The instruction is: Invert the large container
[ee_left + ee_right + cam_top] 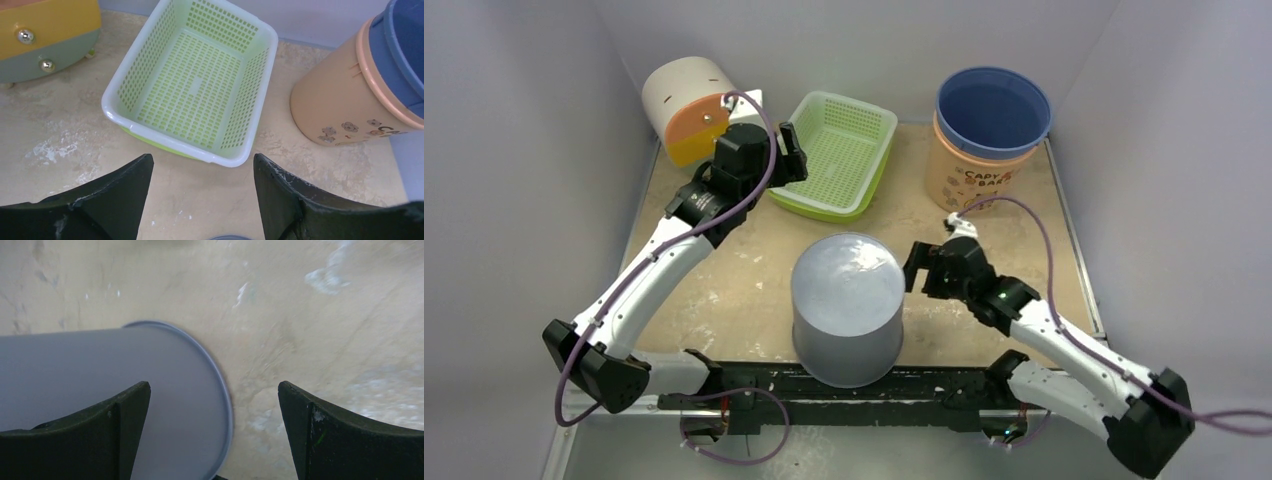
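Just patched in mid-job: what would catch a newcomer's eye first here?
The big grey container stands bottom-up, front and centre, with the open right tool close by its right side. Behind it, the open left tool hovers near a green basket, and a blue bucket sits nested in a peach one at back right.

Big grey container [846,305] is sitting closed end up. Right gripper [921,268] hangs just right of it, left gripper [792,152] well behind it, green basket [839,150] straight behind, peach bucket [976,175] back-right.
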Motion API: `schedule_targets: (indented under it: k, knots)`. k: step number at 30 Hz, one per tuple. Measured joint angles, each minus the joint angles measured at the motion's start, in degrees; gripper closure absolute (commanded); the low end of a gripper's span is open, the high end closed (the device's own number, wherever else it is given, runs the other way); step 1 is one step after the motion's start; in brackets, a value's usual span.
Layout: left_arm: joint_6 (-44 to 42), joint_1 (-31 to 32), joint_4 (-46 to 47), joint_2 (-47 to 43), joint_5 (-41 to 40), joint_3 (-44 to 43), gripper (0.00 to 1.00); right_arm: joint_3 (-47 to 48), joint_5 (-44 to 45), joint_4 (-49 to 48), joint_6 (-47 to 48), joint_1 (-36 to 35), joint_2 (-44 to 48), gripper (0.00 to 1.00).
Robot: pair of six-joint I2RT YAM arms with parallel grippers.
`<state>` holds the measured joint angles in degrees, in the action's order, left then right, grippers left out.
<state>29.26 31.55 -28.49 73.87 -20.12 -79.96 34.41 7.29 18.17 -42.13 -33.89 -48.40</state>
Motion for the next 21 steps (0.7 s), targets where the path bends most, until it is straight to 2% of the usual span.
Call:
schedule_targets:
  k: [3,8,11,15,18,21]
  knots:
    - [-0.8,0.0,-0.2,0.8,0.0,-2.3,0.29,0.1,1.7,-2.7,-3.1,-7.5,-6.4,0.00]
    - [-2.0,0.0,-0.7,1.5,0.1,-5.0,0.29,6.9,4.3,-8.5,-5.5,-17.9,-26.1,0.00]
    - [-2.5,0.0,-1.8,2.2,0.5,-7.6,0.29,13.3,3.7,-15.1,-5.3,-19.7,-36.4,0.00]
    - [-3.5,0.0,-2.8,2.7,1.0,-10.0,0.28,22.7,2.2,-19.7,-4.4,-20.1,-45.1,0.00]
    - [-4.0,0.0,-3.0,2.7,1.0,-10.6,0.28,30.4,1.7,-22.1,-3.0,-21.3,-49.7,0.00]
    - [-4.5,0.0,-3.6,2.9,1.0,-10.6,0.28,33.9,2.3,-22.7,-2.1,-22.1,-50.4,0.00]
